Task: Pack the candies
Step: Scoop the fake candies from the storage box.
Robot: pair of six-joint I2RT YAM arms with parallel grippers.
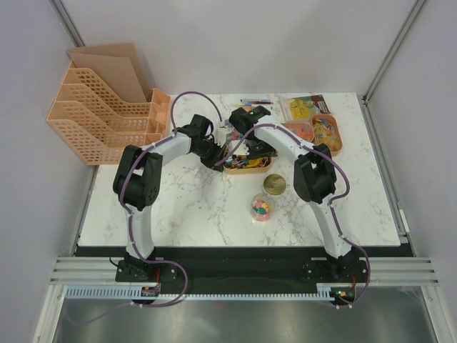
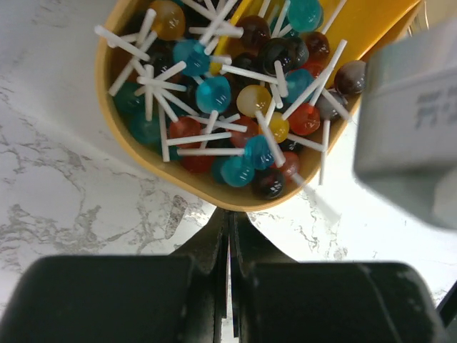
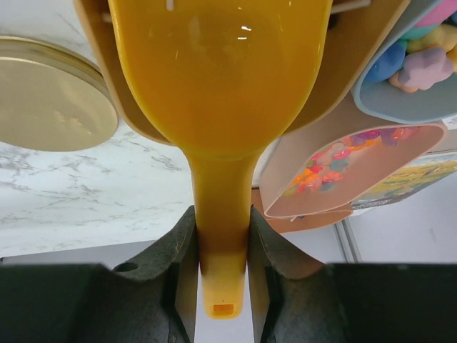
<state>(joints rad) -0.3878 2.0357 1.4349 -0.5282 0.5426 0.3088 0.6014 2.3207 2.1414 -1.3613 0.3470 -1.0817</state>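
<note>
Candies: tiny mixed-colour pieces, loose in the pink tray at upper right of the top view. A batch also sits in the clear jar at lower centre, just below its gold lid. Right gripper is pinching the handle of the yellow-orange scoop near its tail end, one finger on each side. The bowl points up-frame in the right wrist view, over the yellow tray. Only the bowl's back shows, so can't tell if it's loaded. Left gripper is pressed together with nothing in it, at bottom centre of the left wrist view, tips right at that tray's near rim; contact or not, can't tell. That tray is full of lollipops, sticks pointing every way. Handling, my read: the small pieces look light, hard and smooth, so they'll roll and scatter on the marble bench. They're too small to pinch one by one, so take them with the scoop, not the fingers. The scoop looks like stiff, slick plastic and could pivot in a tail-end grip once loaded, so keep it level and move slowly. The jar mouth is wide, but spill risk is highest at the pour.
</note>
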